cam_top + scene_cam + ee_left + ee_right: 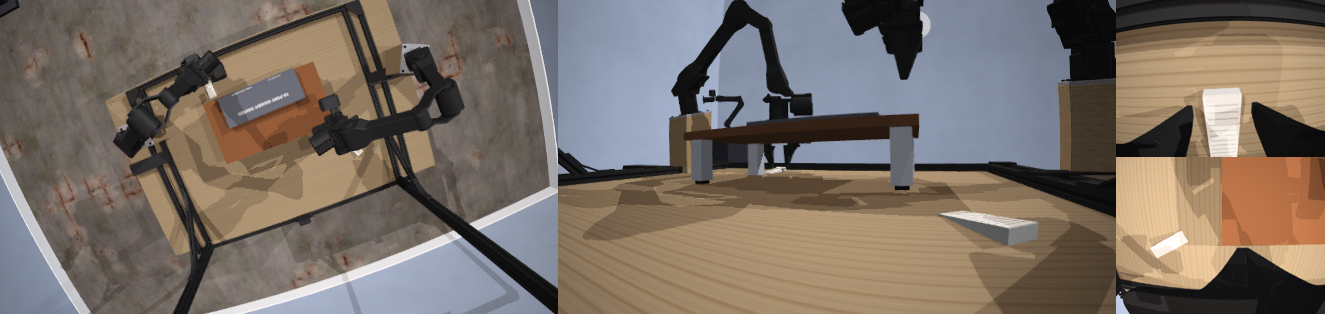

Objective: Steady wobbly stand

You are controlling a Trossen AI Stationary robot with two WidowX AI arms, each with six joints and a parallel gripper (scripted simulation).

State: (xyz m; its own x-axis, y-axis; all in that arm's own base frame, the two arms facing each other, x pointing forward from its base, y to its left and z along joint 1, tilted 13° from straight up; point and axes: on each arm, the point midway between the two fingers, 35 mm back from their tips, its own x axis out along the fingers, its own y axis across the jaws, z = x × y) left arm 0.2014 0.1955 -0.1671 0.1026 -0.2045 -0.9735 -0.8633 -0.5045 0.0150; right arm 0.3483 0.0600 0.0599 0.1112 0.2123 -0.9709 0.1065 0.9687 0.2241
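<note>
We list, first, the left gripper point(211, 81) point(778, 161) point(1222, 108): fingers spread, pointing down, a gap on either side of one white wedge point(211, 90) point(776, 170) point(1222, 123), which lies on the table point(240, 215) point(758, 260) point(1158, 77) point(1144, 192) between them, ungripped. Its blunt end faces the black frame rail point(1221, 12) beyond the fingers; its ridged face is up. Item, the wobbly stand point(235, 145) point(858, 131) point(1256, 199): orange-brown top, just beside the left gripper and between the two grippers; we count three pale legs in the exterior view, the far one point(756, 160) near the left gripper's fingers. We cannot tell whether every foot bears on the table. Item, the network switch point(262, 97) point(818, 118): grey, lettered, lying on the stand's top, to one side of the left gripper and apart from its fingers. Item, the right gripper point(316, 142) point(904, 77) point(1241, 253): fingers pressed together, holding nothing, raised above the level of the stand's top near its edge. Item, a second white wedge point(358, 152) point(988, 225) point(1169, 244): flat on the table, below the right gripper and off to one side, apart from the stand and untouched by either tool.
</note>
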